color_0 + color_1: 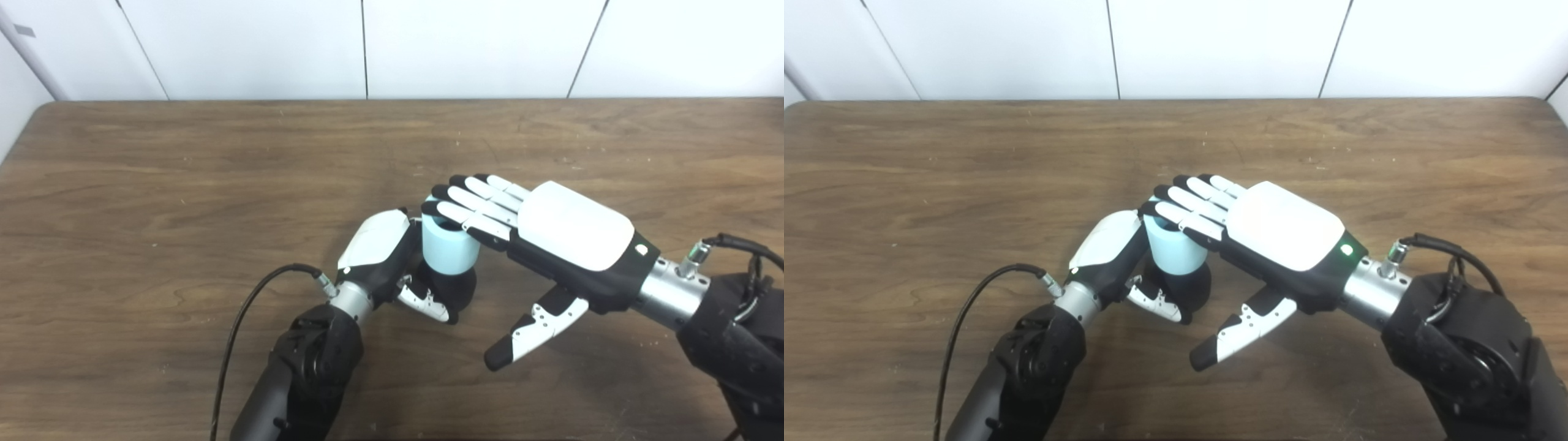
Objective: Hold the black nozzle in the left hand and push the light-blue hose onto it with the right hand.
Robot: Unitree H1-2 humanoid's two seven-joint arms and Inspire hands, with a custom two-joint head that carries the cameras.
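Note:
A short light-blue hose piece stands upright on top of the black nozzle near the table's middle. My left hand is shut on the black nozzle, its thumb curled around the nozzle's front; most of the nozzle is hidden by the hand and hose. My right hand is open and flat, palm down. Its fingertips rest on the hose's top rim, and its thumb hangs free below, touching nothing.
The brown wooden table has its far edge against a white panelled wall. A black cable loops from my left wrist over the near table.

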